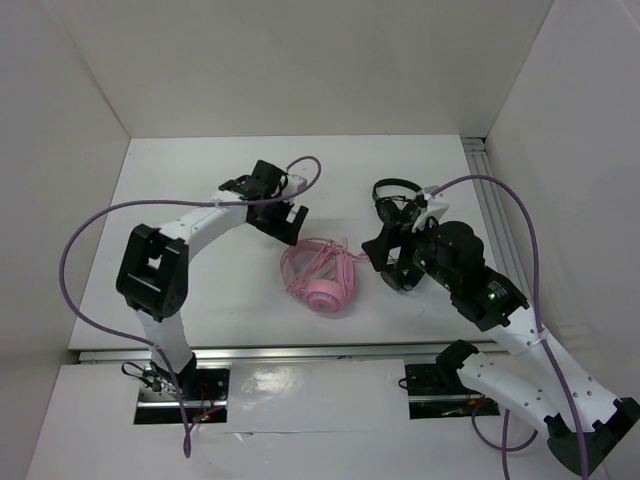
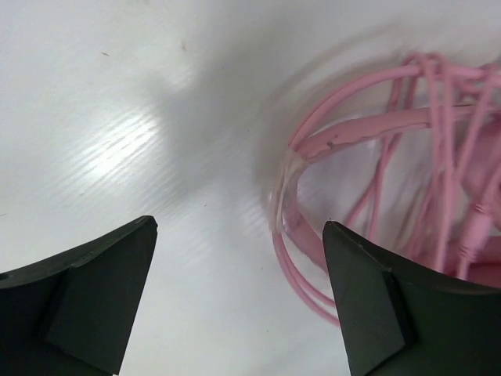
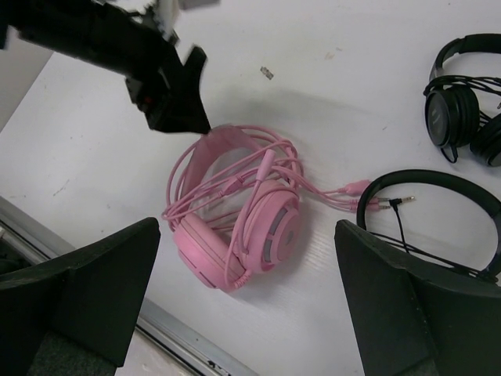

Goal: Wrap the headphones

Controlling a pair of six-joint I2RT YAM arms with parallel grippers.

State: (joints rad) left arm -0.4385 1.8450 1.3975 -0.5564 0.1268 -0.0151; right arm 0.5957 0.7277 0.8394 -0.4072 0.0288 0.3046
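Observation:
The pink headphones (image 1: 322,280) lie on the white table near its front middle, earcups together, with the thin pink cable (image 3: 235,184) looped around the headband and its plugs trailing right. They also show in the right wrist view (image 3: 243,227) and partly in the left wrist view (image 2: 376,133). My left gripper (image 1: 283,222) is open and empty, just up-left of the headband (image 2: 368,129). My right gripper (image 1: 388,265) is open and empty, raised to the right of the headphones.
Two smaller black headphones sit at the right: one (image 3: 462,102) far right, another (image 3: 438,211) closer, with its black cable and plug next to the pink plugs (image 3: 356,188). A metal rail (image 1: 300,352) runs along the table's front edge.

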